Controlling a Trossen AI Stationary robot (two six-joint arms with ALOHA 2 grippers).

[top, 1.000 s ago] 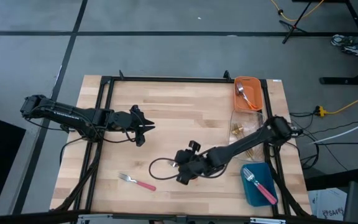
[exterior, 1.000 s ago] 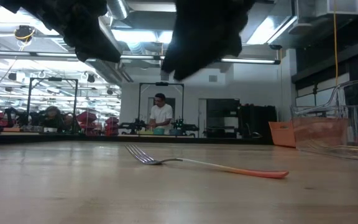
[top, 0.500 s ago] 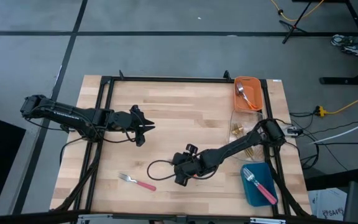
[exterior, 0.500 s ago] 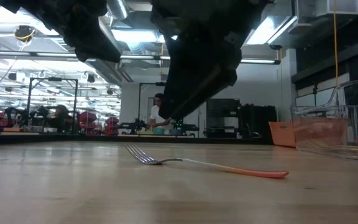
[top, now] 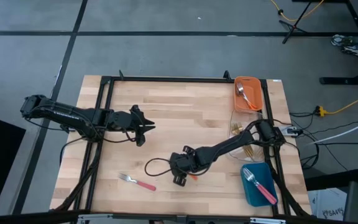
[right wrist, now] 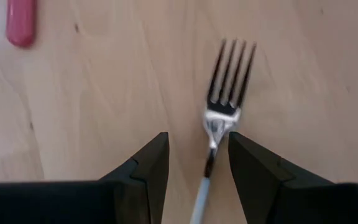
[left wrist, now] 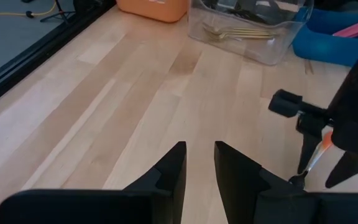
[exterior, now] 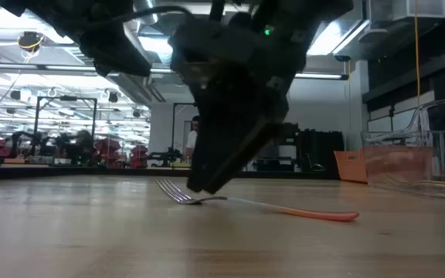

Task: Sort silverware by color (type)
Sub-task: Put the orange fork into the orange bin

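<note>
A fork with a silver head (right wrist: 229,74) and orange handle (exterior: 315,214) lies flat on the table near the middle front. My right gripper (right wrist: 194,146) is open and low over it, pointing steeply down, one finger on either side of the fork's thin neck (right wrist: 211,155). In the high view this gripper (top: 178,178) covers most of that fork. A second fork (top: 137,182) with a pink handle lies to its left, near the front edge. My left gripper (top: 146,127) waits open above the table's left middle.
Along the right edge stand an orange bin (top: 257,102) holding a spoon, a clear bin (top: 236,118) with gold utensils, and a blue bin (top: 251,194) with a pink-handled fork. A black frame (top: 166,79) borders the table. A person stands far back in the room (exterior: 194,139).
My right gripper has come down toward the table and a little toward its left and near edges, tipping more steeply downward, until its open fingers stand astride the orange-handled fork. Both forks have stayed where they were.
</note>
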